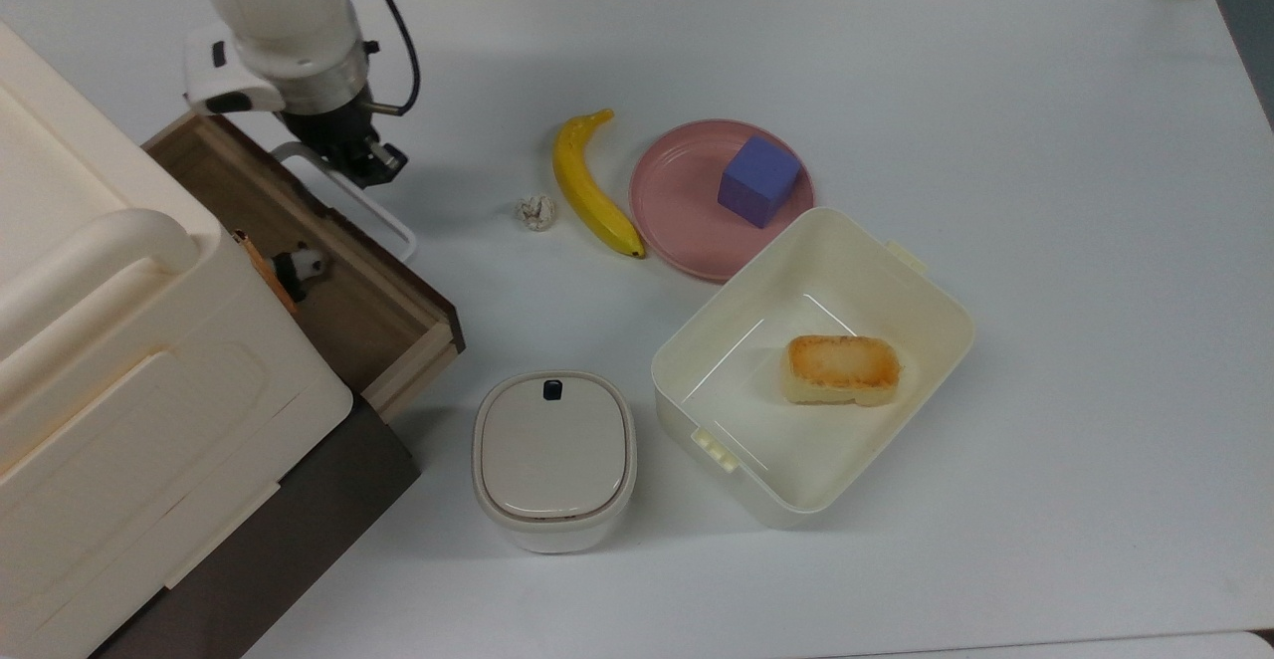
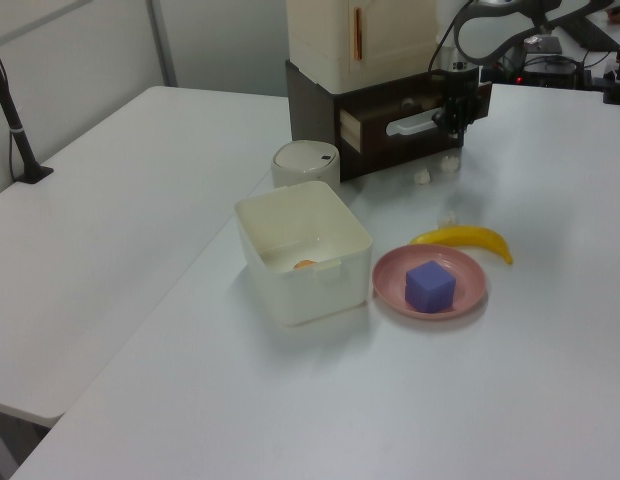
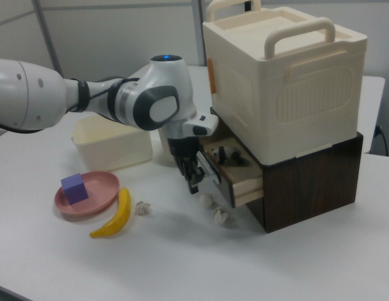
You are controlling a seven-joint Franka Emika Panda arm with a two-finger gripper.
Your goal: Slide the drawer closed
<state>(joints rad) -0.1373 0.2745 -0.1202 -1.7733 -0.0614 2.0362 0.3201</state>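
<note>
- Pressing against the white loop handle [image 1: 343, 196] of the drawer [image 1: 328, 271], the claw [image 1: 363, 156] is in the upper left of the top view, with the white arm [image 1: 279, 12] above it.
- I cannot tell if the claw fingers are apart or together; the black tips are at the handle in the top view and in the right view [image 3: 193, 172].
- The drawer is in the left part of the top view and is still partly open; it sticks out from the dark brown base [image 1: 299, 510] under the cream cabinet [image 1: 119, 360].
- In the left view the drawer [image 2: 390, 120] is at the upper middle, with the claw [image 2: 455, 105] at its front.
- A small panda figure [image 1: 299, 266] lies inside the drawer, half hidden under the cabinet edge.
- A cream container with a lid [image 1: 552, 455] stands on the white surface [image 1: 995, 92] near the drawer corner, in the lower middle of the top view.
- An open cream bin [image 1: 926, 301] is to the top view's right of it, and a piece of toasted bread [image 1: 841, 368] lies inside.
- A pink plate [image 1: 677, 201] with a purple cube [image 1: 758, 179] on it touches the bin at the upper edge.
- A banana [image 1: 589, 186] lies just beside the plate, and a small crumpled white ball [image 1: 535, 211] is near the banana.
</note>
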